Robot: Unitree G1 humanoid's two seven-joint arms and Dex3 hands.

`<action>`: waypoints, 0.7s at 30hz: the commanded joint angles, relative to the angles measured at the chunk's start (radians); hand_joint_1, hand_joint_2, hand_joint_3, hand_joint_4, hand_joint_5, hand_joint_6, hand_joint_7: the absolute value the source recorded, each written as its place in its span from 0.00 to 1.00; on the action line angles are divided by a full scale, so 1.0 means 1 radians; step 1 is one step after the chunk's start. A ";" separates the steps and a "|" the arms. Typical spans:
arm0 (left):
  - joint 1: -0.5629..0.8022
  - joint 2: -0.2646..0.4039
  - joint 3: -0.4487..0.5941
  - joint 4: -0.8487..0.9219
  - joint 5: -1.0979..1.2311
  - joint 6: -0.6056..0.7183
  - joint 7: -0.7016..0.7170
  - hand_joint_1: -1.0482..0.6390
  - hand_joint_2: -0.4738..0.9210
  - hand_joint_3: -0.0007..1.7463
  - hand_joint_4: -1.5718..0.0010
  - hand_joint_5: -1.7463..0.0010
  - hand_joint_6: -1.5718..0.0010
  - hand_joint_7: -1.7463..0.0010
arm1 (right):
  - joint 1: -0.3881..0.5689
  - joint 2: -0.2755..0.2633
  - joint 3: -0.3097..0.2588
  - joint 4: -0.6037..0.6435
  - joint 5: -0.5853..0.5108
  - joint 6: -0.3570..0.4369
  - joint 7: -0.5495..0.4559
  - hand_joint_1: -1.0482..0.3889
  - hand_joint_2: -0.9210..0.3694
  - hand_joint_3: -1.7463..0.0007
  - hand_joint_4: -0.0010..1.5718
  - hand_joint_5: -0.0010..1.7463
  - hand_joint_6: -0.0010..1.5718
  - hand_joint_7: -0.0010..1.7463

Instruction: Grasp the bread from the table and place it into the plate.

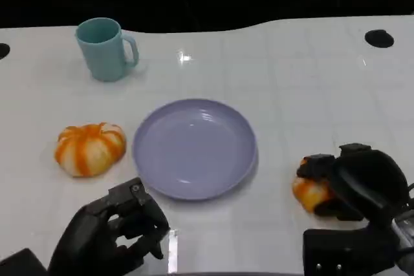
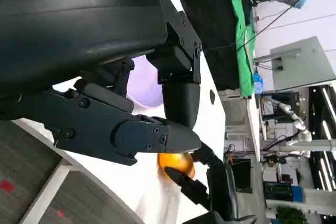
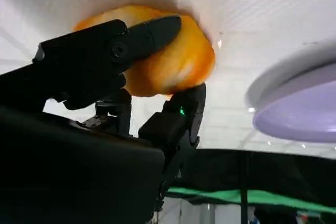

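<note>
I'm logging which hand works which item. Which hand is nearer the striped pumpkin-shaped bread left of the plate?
Left. The left hand hovers just below the striped bread, holding nothing. The right hand is across the plate, fingers around another orange piece.

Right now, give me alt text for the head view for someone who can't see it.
The right hand grips an orange bread roll on the white table, right of an empty lavender plate. Left of the plate lies an orange-striped pumpkin, a teal mug behind it.
</note>
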 commanded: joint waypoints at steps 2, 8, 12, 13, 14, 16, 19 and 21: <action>0.004 0.012 0.007 -0.009 -0.002 0.005 0.004 0.28 1.00 0.16 0.58 0.00 0.61 0.15 | -0.024 -0.021 0.005 0.052 0.023 -0.025 -0.063 0.65 0.08 0.80 0.56 1.00 0.44 1.00; 0.003 0.011 0.007 -0.005 -0.006 0.002 -0.001 0.29 1.00 0.16 0.58 0.00 0.61 0.15 | -0.048 -0.021 -0.004 0.075 0.046 -0.055 -0.148 0.65 0.36 0.39 0.56 1.00 0.44 1.00; 0.004 0.012 0.006 -0.003 0.000 -0.006 0.000 0.29 1.00 0.17 0.58 0.00 0.61 0.15 | -0.057 -0.020 -0.015 0.076 0.079 -0.106 -0.196 0.64 0.43 0.30 0.57 1.00 0.47 0.97; 0.005 0.012 0.006 -0.004 0.002 -0.005 0.002 0.29 1.00 0.17 0.58 0.00 0.61 0.15 | -0.060 -0.021 -0.016 0.075 0.086 -0.116 -0.203 0.63 0.43 0.28 0.57 1.00 0.47 0.96; 0.005 0.011 0.006 -0.004 0.003 -0.005 0.004 0.28 1.00 0.17 0.58 0.00 0.61 0.15 | -0.063 -0.021 -0.016 0.074 0.090 -0.125 -0.209 0.64 0.44 0.27 0.58 1.00 0.49 0.93; 0.005 0.011 0.006 -0.003 0.003 -0.007 0.003 0.28 1.00 0.17 0.58 0.00 0.61 0.15 | -0.069 -0.019 -0.016 0.068 0.097 -0.137 -0.217 0.64 0.44 0.27 0.59 1.00 0.51 0.92; 0.004 0.010 0.005 0.000 -0.001 -0.009 -0.002 0.28 1.00 0.17 0.58 0.00 0.61 0.15 | -0.079 -0.009 -0.014 0.057 0.108 -0.154 -0.223 0.64 0.45 0.26 0.59 1.00 0.51 0.92; 0.005 0.009 0.004 -0.001 0.000 -0.008 0.000 0.29 1.00 0.17 0.58 0.00 0.61 0.15 | -0.089 0.002 -0.009 0.058 0.127 -0.190 -0.233 0.65 0.46 0.26 0.60 1.00 0.50 0.95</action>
